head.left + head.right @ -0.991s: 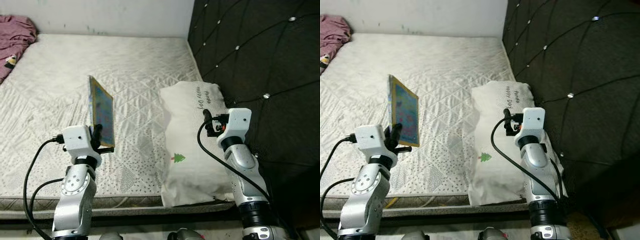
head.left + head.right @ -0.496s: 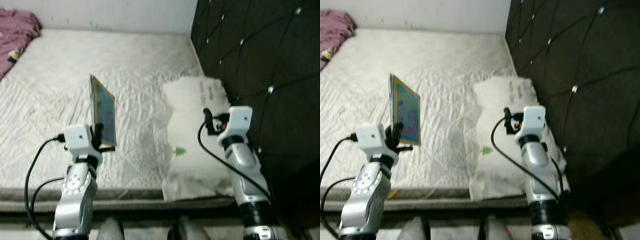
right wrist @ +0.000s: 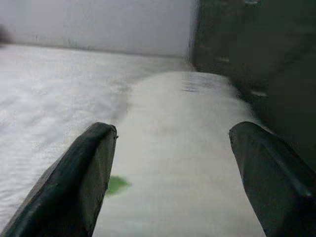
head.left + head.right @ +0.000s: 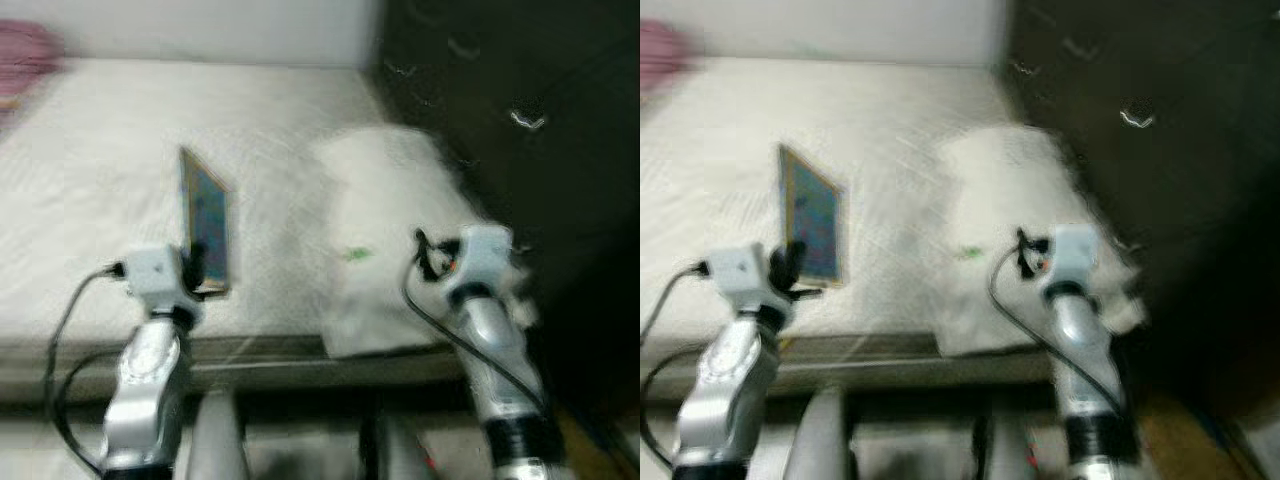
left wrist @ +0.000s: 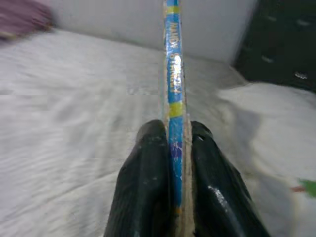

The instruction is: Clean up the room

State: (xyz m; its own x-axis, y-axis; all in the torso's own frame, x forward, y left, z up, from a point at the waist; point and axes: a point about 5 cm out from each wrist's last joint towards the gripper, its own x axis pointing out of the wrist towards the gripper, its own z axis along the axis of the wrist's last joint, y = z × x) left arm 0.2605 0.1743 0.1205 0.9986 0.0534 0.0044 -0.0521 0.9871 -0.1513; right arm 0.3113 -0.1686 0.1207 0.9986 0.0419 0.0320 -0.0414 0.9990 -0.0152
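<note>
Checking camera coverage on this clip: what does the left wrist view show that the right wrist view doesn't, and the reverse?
Left wrist view: the left gripper clamped on a thin book seen edge-on, with a purple cloth at the far end of the bed.
Right wrist view: the right gripper open, holding nothing, above the white pillow.
Both: the mattress, the pillow, the dark headboard and the pale wall.

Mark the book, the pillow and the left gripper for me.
book (image 4: 206, 222): left eye view, on its front cover.
pillow (image 3: 187, 163): right wrist view, on its top face.
left gripper (image 5: 173, 148): left wrist view, where both fingers clamp the book's spine.
</note>
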